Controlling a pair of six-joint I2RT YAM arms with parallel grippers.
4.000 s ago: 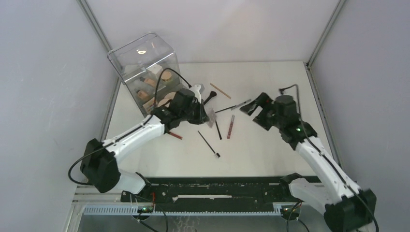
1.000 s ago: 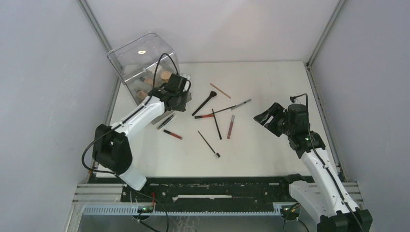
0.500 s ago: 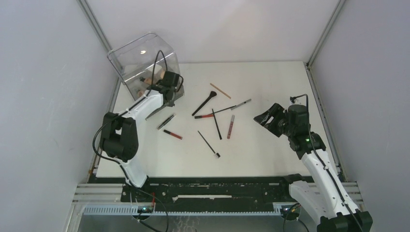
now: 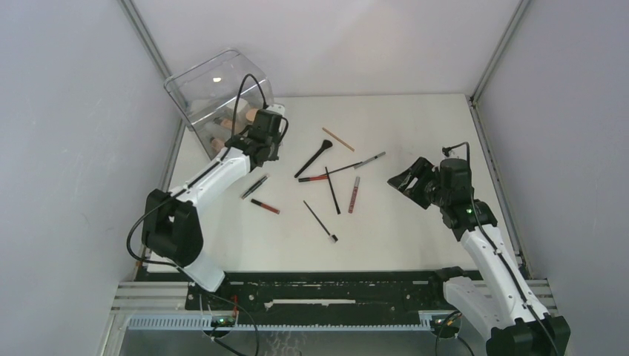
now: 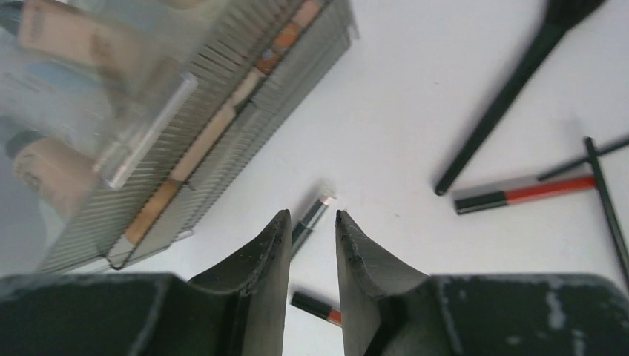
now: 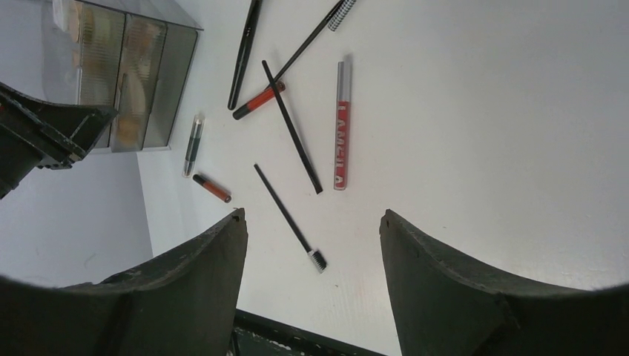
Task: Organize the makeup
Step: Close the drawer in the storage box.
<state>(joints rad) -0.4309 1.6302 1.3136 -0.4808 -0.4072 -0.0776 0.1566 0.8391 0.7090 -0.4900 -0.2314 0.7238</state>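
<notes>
Makeup lies loose mid-table: a big black brush (image 4: 315,158), a tan stick (image 4: 337,139), a red lip tube (image 4: 313,178), a thin black brush (image 4: 332,190), a red gloss tube (image 4: 354,194), a spoolie brush (image 4: 320,221), a dark tube (image 4: 254,186) and a short red tube (image 4: 265,207). My left gripper (image 4: 268,135) hovers by the clear drawer box (image 4: 215,96), its jaws a narrow gap apart and empty (image 5: 311,215); the dark tube (image 5: 308,222) shows below. My right gripper (image 4: 410,182) is wide open and empty (image 6: 311,222), right of the pile.
The clear drawer box (image 5: 222,111) holds beige bottles (image 5: 56,30) and tan items in its drawers. Grey walls close in the left, back and right sides. The black rail (image 4: 334,289) runs along the near edge.
My left gripper moved from mid-table to the box's drawers, then drew back slightly to the right. My right arm pulled back to the right and has stayed still since.
</notes>
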